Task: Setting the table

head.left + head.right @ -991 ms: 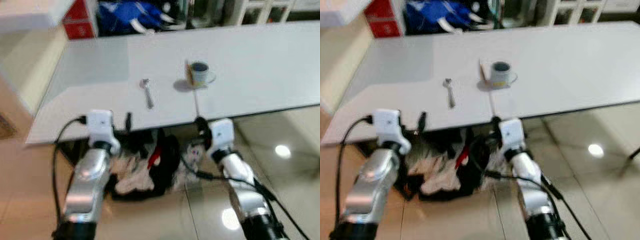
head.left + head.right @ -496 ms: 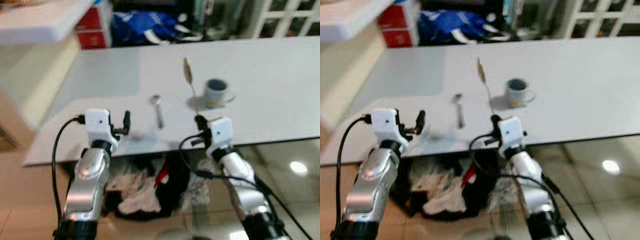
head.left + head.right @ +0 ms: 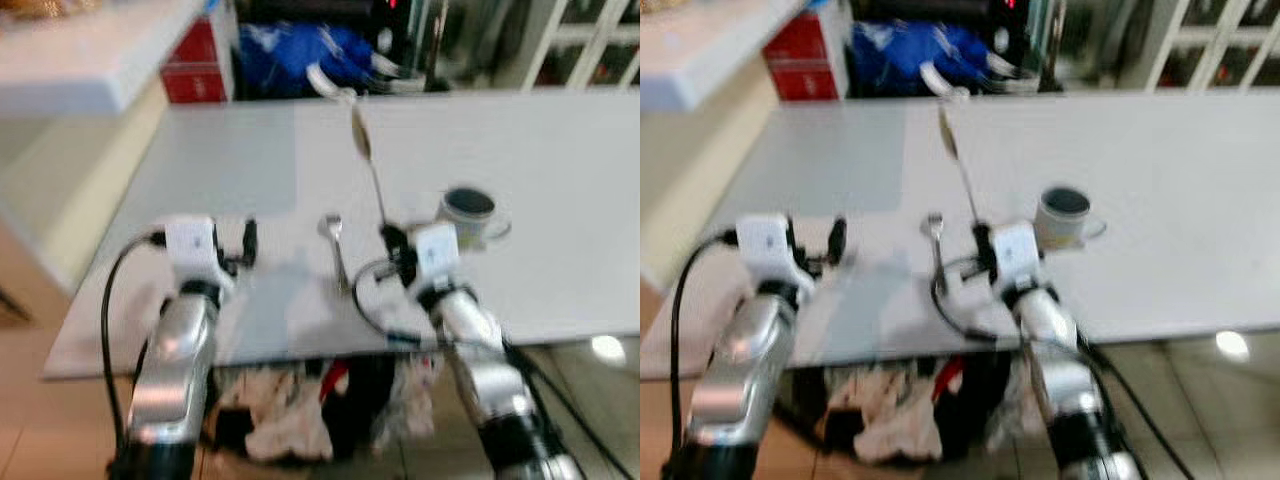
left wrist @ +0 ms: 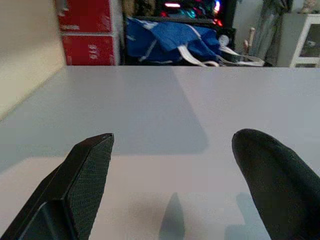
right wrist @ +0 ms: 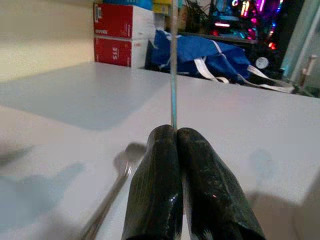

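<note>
Over the white table (image 3: 560, 160), right tool (image 3: 392, 243) is clamped on a thin utensil handle (image 3: 372, 180), upright, beside the mug (image 3: 470, 212). Spoon (image 3: 335, 245) lies nearby. Left tool (image 4: 170, 175) is spread, empty. Placing step; next, lay utensil flat w/ spoon.

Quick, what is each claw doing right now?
Left claw: open, holding nothing, above the white table.
Right claw: shut on a thin metal utensil.

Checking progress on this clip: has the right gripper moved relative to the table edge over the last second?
Yes. The right gripper, shut on a thin utensil, has gone from the table's near edge to above its top, beside the spoon.
</note>
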Controlling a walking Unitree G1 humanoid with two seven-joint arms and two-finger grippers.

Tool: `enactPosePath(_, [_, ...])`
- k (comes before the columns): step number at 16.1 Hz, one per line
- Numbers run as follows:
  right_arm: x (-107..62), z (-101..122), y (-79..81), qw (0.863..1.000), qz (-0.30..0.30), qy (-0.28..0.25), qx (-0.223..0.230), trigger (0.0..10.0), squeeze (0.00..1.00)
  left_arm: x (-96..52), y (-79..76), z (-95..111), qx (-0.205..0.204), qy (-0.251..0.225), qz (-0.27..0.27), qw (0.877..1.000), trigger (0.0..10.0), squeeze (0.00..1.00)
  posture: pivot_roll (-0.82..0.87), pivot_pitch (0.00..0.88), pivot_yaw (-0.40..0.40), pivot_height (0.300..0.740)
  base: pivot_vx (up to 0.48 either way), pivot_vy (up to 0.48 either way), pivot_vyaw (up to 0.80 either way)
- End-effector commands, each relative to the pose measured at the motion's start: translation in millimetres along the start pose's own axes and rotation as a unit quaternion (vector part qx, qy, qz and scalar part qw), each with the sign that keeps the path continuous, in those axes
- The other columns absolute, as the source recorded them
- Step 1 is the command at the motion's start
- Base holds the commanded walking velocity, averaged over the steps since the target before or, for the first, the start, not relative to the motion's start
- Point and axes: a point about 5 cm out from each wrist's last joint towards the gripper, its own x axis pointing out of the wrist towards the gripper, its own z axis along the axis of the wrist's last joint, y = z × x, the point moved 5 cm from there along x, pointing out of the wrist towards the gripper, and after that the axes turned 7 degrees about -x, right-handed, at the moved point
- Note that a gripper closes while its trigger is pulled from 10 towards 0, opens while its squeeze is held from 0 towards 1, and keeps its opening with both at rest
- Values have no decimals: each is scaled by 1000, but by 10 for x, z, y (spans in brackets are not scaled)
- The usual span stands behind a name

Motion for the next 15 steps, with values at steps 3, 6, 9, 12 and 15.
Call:
enactPosePath(3, [252,327,-103,997,15,-30,63,0,0,-19,-114,37,-9,-5,-21,1000,10000,0,-66,0,55,731,0,0,0])
enactPosePath(6, [473,377,-87,992,31,-21,125,0,0,-57,-97,29,-3,1,-26,1000,10000,0,-34,0,62,731,0,0,0])
enactPosePath(9, [594,463,-42,979,58,-17,196,0,0,-68,-77,67,-3,-1,-23,1000,10000,0,-17,0,51,731,0,0,0])
enactPosePath(12, [625,404,-148,959,44,-6,280,0,0,-101,-60,69,-6,1,-19,1000,10000,0,-12,0,40,731,0,0,0])
enactPosePath(15, [624,210,-408,932,-5,21,363,0,0,-137,-108,49,-15,8,-22,1000,10000,0,-16,0,35,731,0,0,0])
